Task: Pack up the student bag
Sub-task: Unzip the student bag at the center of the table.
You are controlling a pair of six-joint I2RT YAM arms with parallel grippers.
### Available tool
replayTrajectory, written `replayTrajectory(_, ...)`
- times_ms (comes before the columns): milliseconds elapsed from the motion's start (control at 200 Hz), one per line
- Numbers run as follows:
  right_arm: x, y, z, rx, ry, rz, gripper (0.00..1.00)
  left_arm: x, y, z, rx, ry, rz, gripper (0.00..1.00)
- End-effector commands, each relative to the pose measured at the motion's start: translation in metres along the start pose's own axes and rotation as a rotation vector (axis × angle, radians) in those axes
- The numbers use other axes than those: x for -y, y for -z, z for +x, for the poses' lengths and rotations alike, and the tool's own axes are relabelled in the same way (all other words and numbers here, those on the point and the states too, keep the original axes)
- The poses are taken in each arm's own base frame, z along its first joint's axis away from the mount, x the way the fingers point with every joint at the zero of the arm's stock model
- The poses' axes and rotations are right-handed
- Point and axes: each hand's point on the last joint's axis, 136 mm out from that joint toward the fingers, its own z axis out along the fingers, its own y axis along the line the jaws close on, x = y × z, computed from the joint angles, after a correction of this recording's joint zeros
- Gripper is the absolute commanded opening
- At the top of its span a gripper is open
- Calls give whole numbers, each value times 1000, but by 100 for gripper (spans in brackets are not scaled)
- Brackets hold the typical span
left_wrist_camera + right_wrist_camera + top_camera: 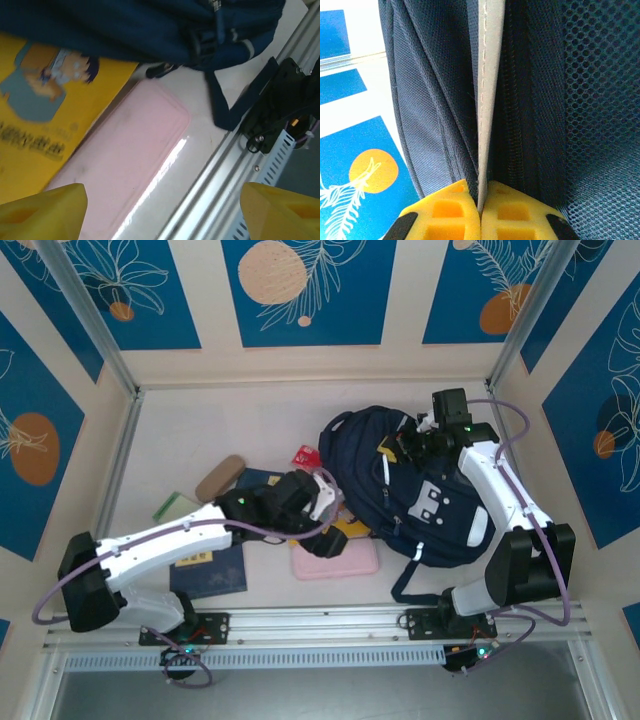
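Observation:
The student bag (420, 495), dark navy with white stripes, lies at the centre right of the table. My right gripper (410, 445) is at its upper edge. The right wrist view has its yellow fingers (480, 210) shut on a light grey fabric strip (487, 100) of the bag, beside a zip and mesh. My left gripper (325, 502) hovers left of the bag. Its yellow fingertips (45, 210) stand wide open with nothing between them, above a pink flat case (135, 150) and a yellow picture book (45, 100) that is tucked partly under the bag (150, 25).
The pink case (335, 560) lies near the front rail (320, 625). A navy booklet (210, 570) lies under the left arm. A brown oblong case (220, 477), a green item (175, 505) and a red item (305, 455) sit further back. A bag strap (225, 100) trails toward the rail.

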Motion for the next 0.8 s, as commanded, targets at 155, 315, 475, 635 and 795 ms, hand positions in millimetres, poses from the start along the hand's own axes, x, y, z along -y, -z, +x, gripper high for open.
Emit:
replayTrajectory(155,-37,8,39,-131,1,-175,0,10,-51,-27,204,-370,-54,82)
replayTrajectory(315,-30,11,43,-135,-17,-171,0,-2,-80,-17,193,-451,-90,76)
replayTrajectory(475,-30,16,50,-149,-29,-183,0,-3,-92,-2,183,-503,-51,68)
replayTrajectory(635,-29,20,55,-161,-46,-194,0,0,-95,5,234,-471,0,60)
replayTrajectory(795,-29,20,58,-174,-47,-200,0,-3,-96,12,270,-466,7,59)
